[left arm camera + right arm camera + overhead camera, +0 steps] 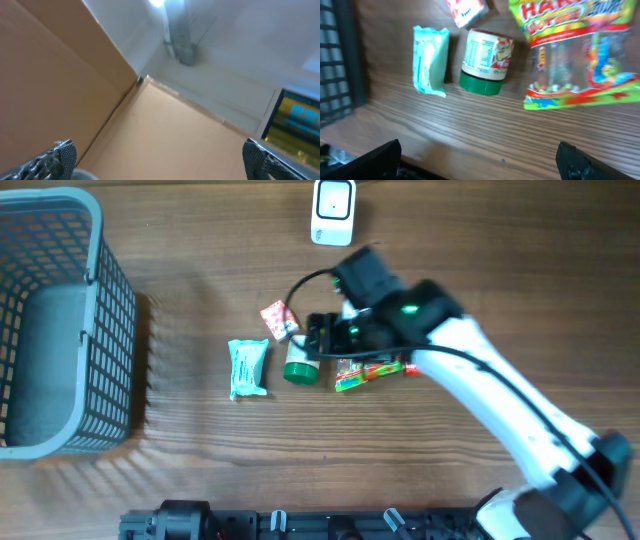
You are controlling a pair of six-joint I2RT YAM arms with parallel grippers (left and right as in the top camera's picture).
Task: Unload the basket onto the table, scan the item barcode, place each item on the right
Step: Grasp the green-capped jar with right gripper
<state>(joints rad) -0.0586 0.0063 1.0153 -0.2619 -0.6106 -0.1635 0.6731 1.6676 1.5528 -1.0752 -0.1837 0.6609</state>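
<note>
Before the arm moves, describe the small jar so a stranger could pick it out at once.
Start at the grey basket on the left and look right, past the teal packet. The jar comes next, between that packet and the gummy bag. It alone is round, with a green lid.

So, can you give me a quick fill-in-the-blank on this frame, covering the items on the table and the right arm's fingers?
1. The jar lies on its side, and its lid is coloured ____.
2. In the overhead view, the mint packet sits between the jar and the grey ____.
3. The right fingers are ____, holding nothing.

Missing words: green; basket; open.
</note>
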